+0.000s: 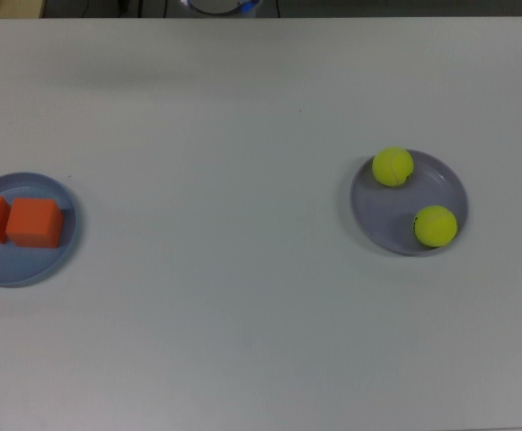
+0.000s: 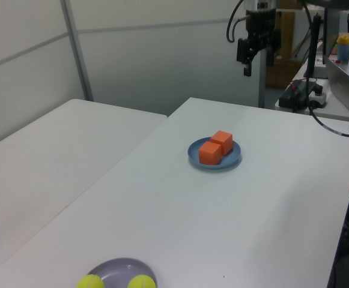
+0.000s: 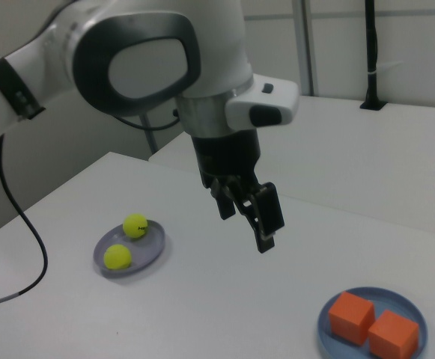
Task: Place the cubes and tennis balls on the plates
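Raised high above the white table (image 2: 270, 180), the gripper (image 3: 248, 217) hangs with its two dark fingers spread and nothing between them. Below it lie two round, shallow rimmed plates — a blue plate (image 2: 215, 161) and a lavender plate (image 1: 410, 203) — well apart from each other along the smooth, matte tabletop. Two plain orange cubes (image 3: 371, 326) with flat faces sit touching side by side on the blue plate, below the gripper toward the right view's right. Two fuzzy yellow-green tennis balls (image 1: 413, 196) rest apart from each other on the lavender plate, below the gripper toward the right view's left; one shows dark print. A black cable (image 2: 330, 129) trails behind the arm, clear of both plates.
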